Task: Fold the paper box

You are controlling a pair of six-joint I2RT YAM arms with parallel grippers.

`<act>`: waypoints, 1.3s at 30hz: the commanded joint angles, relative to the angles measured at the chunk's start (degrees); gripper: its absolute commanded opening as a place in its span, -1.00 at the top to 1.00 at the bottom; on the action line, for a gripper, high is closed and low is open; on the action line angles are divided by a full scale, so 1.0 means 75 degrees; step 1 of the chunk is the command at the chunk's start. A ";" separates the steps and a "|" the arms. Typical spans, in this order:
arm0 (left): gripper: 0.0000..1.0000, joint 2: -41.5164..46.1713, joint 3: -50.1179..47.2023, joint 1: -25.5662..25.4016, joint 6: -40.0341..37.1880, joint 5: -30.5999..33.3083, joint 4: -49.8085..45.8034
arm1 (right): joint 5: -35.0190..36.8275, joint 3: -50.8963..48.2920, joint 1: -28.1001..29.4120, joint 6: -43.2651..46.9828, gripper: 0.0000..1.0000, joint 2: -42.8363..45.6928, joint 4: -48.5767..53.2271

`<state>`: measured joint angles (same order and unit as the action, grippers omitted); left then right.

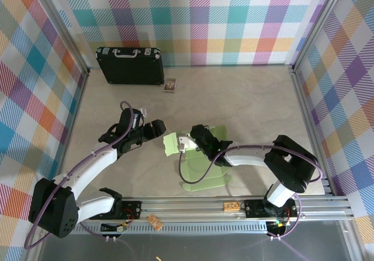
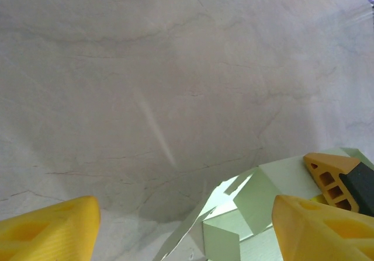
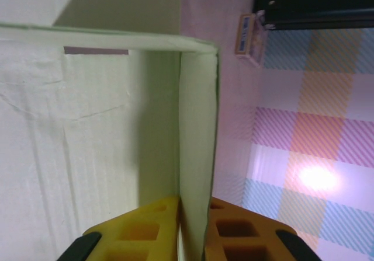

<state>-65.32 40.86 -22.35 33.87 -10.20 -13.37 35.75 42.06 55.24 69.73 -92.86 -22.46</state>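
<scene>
Right gripper tight on a panel of the paper box — left gripper spread wide nearby.

The paper box is thin pale-green card, matt and smooth, with sharp creases; in the right wrist view its broad panel shows faint wrinkles and fine lines. The table has a matt beige top with faint marble-like veins. The left gripper and the right gripper have fingers of yellow plastic, finely ribbed, with moulded hollows. At the table's far left corner the case is black with a silvery metal handle and trim. Along the near edge runs a rail of dull silvery metal. The cables have a smooth purple sheath. The walls carry a matt checked print; cloth or paper, I cannot tell
</scene>
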 commanded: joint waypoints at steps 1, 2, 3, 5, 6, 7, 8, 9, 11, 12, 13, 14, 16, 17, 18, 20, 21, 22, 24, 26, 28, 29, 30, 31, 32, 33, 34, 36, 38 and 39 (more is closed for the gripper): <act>-0.56 -0.0053 -0.0023 0.0038 0.0052 -0.0295 0.0165 | 0.0362 -0.0302 0.0124 0.0522 0.69 -0.0074 -0.2318; -0.56 -0.0074 -0.0049 0.0047 0.0034 -0.0357 0.0169 | 0.0378 -0.0415 0.0151 0.0587 0.69 -0.0070 -0.2651; -0.56 -0.0087 -0.0046 0.0038 0.0009 -0.0420 0.0168 | 0.0378 -0.0505 0.0169 0.0646 0.69 -0.0075 -0.2927; -0.57 -0.0110 -0.0030 0.0039 -0.0049 -0.0508 0.0168 | 0.0378 -0.0577 0.0204 0.0740 0.69 -0.0081 -0.3317; -0.57 -0.0120 0.0015 0.0044 -0.0071 -0.0476 0.0132 | 0.0378 -0.0590 0.0200 0.0783 0.69 -0.0095 -0.3588; -0.57 -0.0116 0.0062 0.0039 -0.0102 -0.0419 0.0118 | 0.0358 -0.0593 0.0203 0.0858 0.69 -0.0112 -0.3852; -0.57 -0.0115 0.0120 0.0039 -0.0116 -0.0369 0.0106 | 0.0323 -0.0610 0.0205 0.0920 0.70 -0.0143 -0.4144; -0.57 -0.0103 0.0189 0.0039 -0.0134 -0.0274 0.0095 | 0.0249 -0.0616 0.0195 0.1006 0.70 -0.0188 -0.4318; -0.57 -0.0048 0.0280 0.0038 -0.0233 -0.0115 0.0068 | 0.0168 -0.0562 0.0195 0.1246 0.70 -0.0332 -0.4301; -0.57 -0.0021 0.0333 0.0028 -0.0344 0.0049 -0.0042 | 0.0136 -0.0580 0.0204 0.1325 0.70 -0.0434 -0.4382; -0.57 0.0024 0.0398 0.0016 -0.0467 0.0262 -0.0203 | 0.0101 -0.0635 0.0198 0.1390 0.70 -0.0532 -0.4566; -0.56 0.0066 0.0431 -0.0013 -0.0654 0.0390 -0.0277 | 0.0055 -0.0739 0.0204 0.1424 0.70 -0.0605 -0.4799; -0.57 0.0256 0.0406 -0.0121 -0.1194 0.0739 -0.0542 | -0.0053 -0.0924 0.0199 0.1359 0.72 -0.0703 -0.5020; -0.57 0.0368 0.0378 -0.0186 -0.1423 0.0938 -0.0541 | -0.0118 -0.1023 0.0204 0.1296 0.72 -0.0726 -0.5136; -0.57 0.0467 0.0280 -0.0258 -0.1730 0.1142 -0.0443 | -0.0208 -0.1110 0.0195 0.1262 0.72 -0.0760 -0.5283; -0.57 0.0684 0.0015 -0.0325 -0.2069 0.1404 0.0012 | -0.0303 -0.1289 0.0207 0.1335 0.72 -0.0852 -0.5691; -0.58 0.0780 -0.0104 -0.0333 -0.2084 0.1456 0.0144 | -0.0338 -0.1370 0.0213 0.1385 0.72 -0.0923 -0.6002; -0.58 0.0860 -0.0204 -0.0330 -0.2078 0.1418 0.0306 | -0.0354 -0.1437 0.0216 0.1502 0.72 -0.1013 -0.6221; -0.58 0.0934 -0.0326 -0.0340 -0.2079 0.0888 0.0661 | -0.0394 -0.1505 0.0216 0.1739 0.72 -0.1197 -0.6677; -0.59 0.0887 -0.0322 -0.0387 -0.2079 0.0208 0.0907 | -0.0416 -0.1527 0.0245 0.1951 0.72 -0.1417 -0.7196; -0.62 0.0791 -0.0187 -0.0462 -0.2103 -0.0074 0.0915 | -0.0521 -0.1621 0.0292 0.2080 0.73 -0.1647 -0.7738; -0.63 0.0743 -0.0105 -0.0482 -0.2171 -0.0076 0.0848 | -0.0518 -0.1629 0.0308 0.2078 0.73 -0.1688 -0.7750; -0.64 0.0671 -0.0017 -0.0502 -0.2279 -0.0028 0.0774 | -0.0548 -0.1642 0.0320 0.2033 0.74 -0.1742 -0.7751; -0.66 0.0616 0.0076 -0.0519 -0.2415 -0.0045 0.0710 | -0.0630 -0.1681 0.0326 0.1941 0.72 -0.1746 -0.7746; -0.68 0.0542 0.0189 -0.0519 -0.2557 -0.0114 0.0607 | -0.0704 -0.1732 0.0332 0.1905 0.71 -0.1751 -0.7752; -0.69 0.0476 0.0347 -0.0521 -0.2756 -0.0190 0.0442 | -0.0741 -0.1764 0.0344 0.1917 0.70 -0.1769 -0.7751; -0.71 0.0420 0.0536 -0.0523 -0.2976 -0.0205 0.0242 | -0.0740 -0.1770 0.0348 0.1915 0.70 -0.1767 -0.7752; -0.74 0.0295 0.0998 -0.0531 -0.3587 0.0061 -0.0243 | -0.0779 -0.1797 0.0352 0.1877 0.70 -0.1745 -0.7752; -0.77 0.0089 0.1634 -0.0517 -0.4217 0.0236 -0.1031 | -0.0848 -0.1855 0.0355 0.1914 0.71 -0.1708 -0.7752; -0.79 -0.0025 0.1990 -0.0518 -0.4647 0.0243 -0.1458 | -0.0870 -0.1898 0.0364 0.1909 0.71 -0.1674 -0.7750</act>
<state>-64.62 49.50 -25.87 8.69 -9.34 -17.04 30.59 28.86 57.47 83.70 -105.49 -76.93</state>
